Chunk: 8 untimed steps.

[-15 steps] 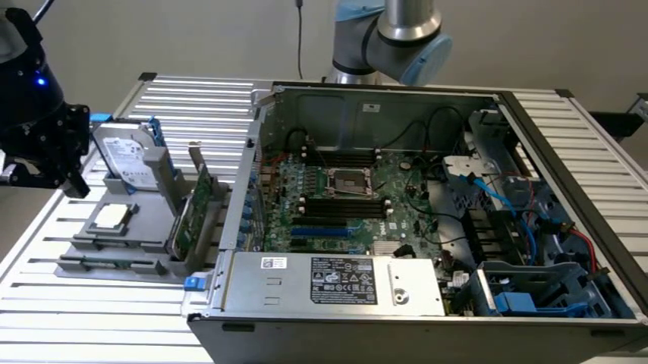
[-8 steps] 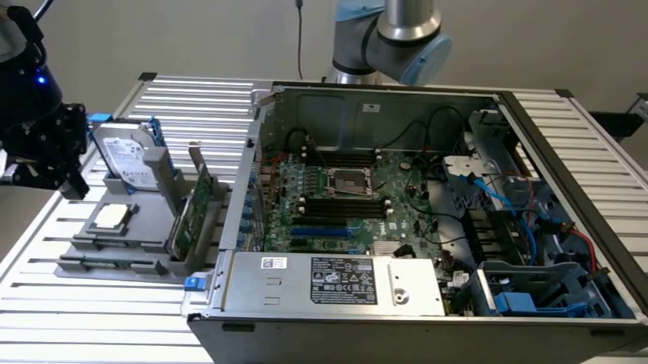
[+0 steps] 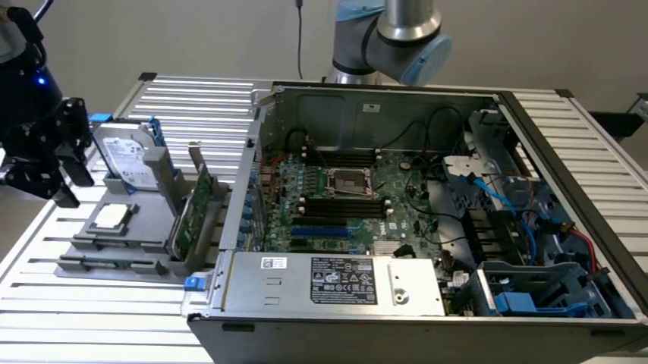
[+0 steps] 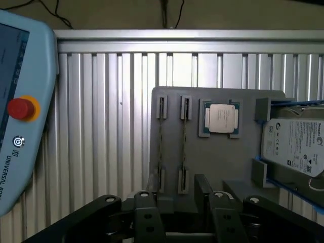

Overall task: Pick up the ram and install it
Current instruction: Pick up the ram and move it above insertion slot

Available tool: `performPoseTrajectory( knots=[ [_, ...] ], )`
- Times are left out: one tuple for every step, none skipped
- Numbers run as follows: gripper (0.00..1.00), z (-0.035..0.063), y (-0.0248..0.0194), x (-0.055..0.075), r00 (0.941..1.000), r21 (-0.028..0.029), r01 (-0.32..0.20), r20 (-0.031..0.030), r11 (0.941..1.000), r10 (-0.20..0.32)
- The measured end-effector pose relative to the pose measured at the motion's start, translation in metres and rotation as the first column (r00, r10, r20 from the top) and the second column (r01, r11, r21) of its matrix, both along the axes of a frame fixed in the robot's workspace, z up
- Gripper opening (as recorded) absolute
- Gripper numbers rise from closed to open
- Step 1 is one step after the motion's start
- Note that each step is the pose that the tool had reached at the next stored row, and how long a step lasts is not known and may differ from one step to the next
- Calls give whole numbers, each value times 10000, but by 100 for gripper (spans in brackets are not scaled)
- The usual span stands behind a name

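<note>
Wrist view | gripper (image 4: 183,195) jaws spread, nothing between them | ram (image 4: 184,137) on edge in holder (image 4: 223,162) slots, second stick (image 4: 161,137) just beside, near holder's edge | bare slatted table (image 4: 101,126) between holder and pendant (image 4: 20,101) | exterior view: gripper at holder's edge on the exterior view's left, well apart from case (image 3: 405,95)

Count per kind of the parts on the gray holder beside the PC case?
ram sticks, on edge in their slots: 2
processor: 1
hard drive: 1
green card: 1
Total: 5
</note>
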<state>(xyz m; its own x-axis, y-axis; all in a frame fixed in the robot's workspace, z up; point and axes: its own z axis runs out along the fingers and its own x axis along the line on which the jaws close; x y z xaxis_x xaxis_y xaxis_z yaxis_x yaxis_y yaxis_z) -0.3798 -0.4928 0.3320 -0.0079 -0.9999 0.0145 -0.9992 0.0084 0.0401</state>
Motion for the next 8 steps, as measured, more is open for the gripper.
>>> performPoseTrajectory(
  knots=[
    [42,-16,0,0,10000,-1,0,6,10000,0],
    [42,-32,-2,0,10000,-3,0,5,10000,0],
    [42,-51,-8,0,10000,-3,-2,5,10000,2],
    [42,-70,-14,0,10000,-2,-4,7,10000,4],
    [42,-88,-17,0,10000,-2,-4,7,10000,4],
    [42,-105,-20,0,10000,-2,-6,6,10000,6],
    [42,-125,-25,1,10000,-2,-8,7,10000,8],
    [42,-142,-29,3,10000,-1,-11,7,10000,11]
  ],
)
